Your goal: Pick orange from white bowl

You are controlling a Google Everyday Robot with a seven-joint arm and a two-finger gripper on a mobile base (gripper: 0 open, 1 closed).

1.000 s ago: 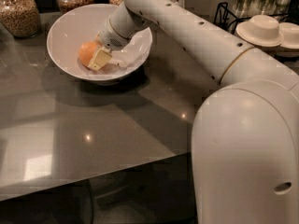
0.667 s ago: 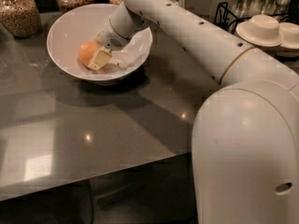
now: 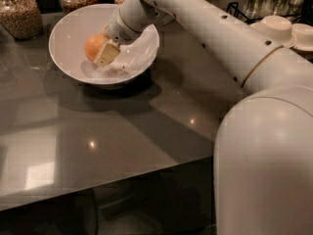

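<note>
Lifted the orange (image 3: 91, 45) slightly over the last second, with the gripper (image 3: 99, 50) clamped on it, off the floor of the white bowl (image 3: 67, 33) yet still below the rim, so apparently secured the grasp and began the extraction.

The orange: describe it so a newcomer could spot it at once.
On the grey table, find the big white bowl at the far left, by the glass jars. Inside sits the orange, with the gripper close beside it; it is the only round, orange-coloured thing there.
</note>
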